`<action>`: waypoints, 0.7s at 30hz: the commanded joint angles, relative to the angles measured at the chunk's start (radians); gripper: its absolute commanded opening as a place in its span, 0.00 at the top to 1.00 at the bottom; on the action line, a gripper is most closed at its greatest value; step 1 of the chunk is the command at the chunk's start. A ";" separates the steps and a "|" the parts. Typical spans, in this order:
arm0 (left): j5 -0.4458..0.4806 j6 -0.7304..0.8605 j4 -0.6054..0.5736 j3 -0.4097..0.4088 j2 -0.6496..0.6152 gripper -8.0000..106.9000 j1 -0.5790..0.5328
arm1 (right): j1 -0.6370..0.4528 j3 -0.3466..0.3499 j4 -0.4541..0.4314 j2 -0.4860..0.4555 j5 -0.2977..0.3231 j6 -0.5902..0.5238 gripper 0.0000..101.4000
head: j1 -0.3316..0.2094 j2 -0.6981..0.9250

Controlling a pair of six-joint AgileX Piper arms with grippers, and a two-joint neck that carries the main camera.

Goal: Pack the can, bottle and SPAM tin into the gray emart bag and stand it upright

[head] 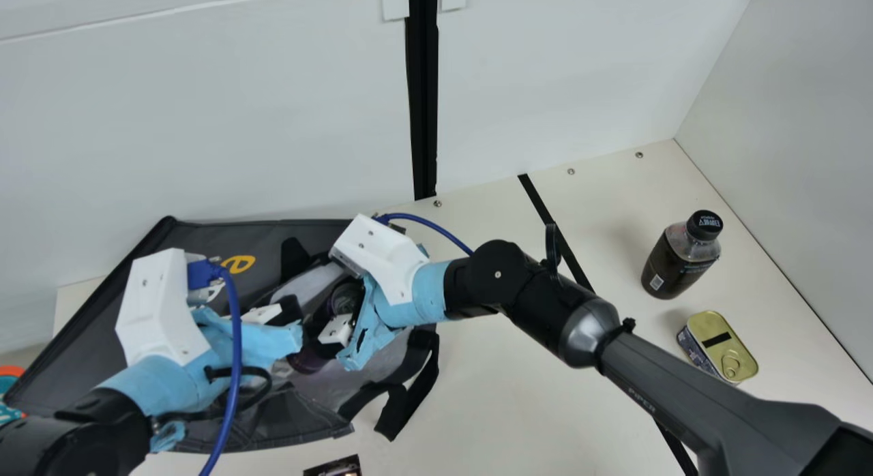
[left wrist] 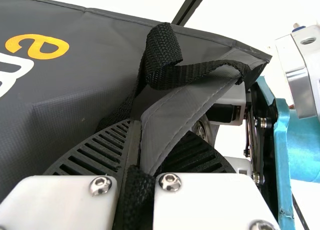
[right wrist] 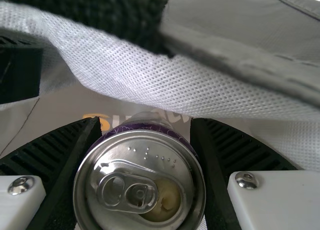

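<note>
The gray emart bag (head: 225,258) lies at the left, its mouth toward the right. My left gripper (head: 290,311) is at the mouth; in the left wrist view the same gripper (left wrist: 139,140) is shut on the bag's gray rim (left wrist: 175,117) and black strap. My right gripper (head: 334,319) is also at the mouth, around the purple can (head: 308,360). Seen from the right wrist, the gripper (right wrist: 146,124) has the can (right wrist: 142,182) between its fingers, tab end toward the camera, with bag lining beyond. The dark bottle (head: 675,261) stands at the right, near the SPAM tin (head: 719,346).
A loose black strap (head: 402,401) trails from the bag onto the table (head: 498,387). A small dark item (head: 334,467) is at the bottom edge and an orange and teal object (head: 9,394) at the left edge. My right arm spans the table's middle, before the bottle and tin.
</note>
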 commanded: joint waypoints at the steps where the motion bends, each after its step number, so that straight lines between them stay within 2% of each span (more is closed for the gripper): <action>1: 0.000 0.000 0.000 0.000 0.000 1.00 0.000 | -0.002 -0.001 -0.003 0.000 0.004 0.000 0.57 | -0.023 -0.002; 16: 0.000 0.000 0.000 0.000 0.000 1.00 0.000 | -0.024 0.003 -0.011 -0.021 0.022 -0.011 0.08 | -0.023 -0.002; 21: 0.000 0.000 0.000 0.000 0.000 1.00 0.000 | -0.035 0.008 -0.008 -0.031 0.031 -0.021 0.06 | -0.023 -0.002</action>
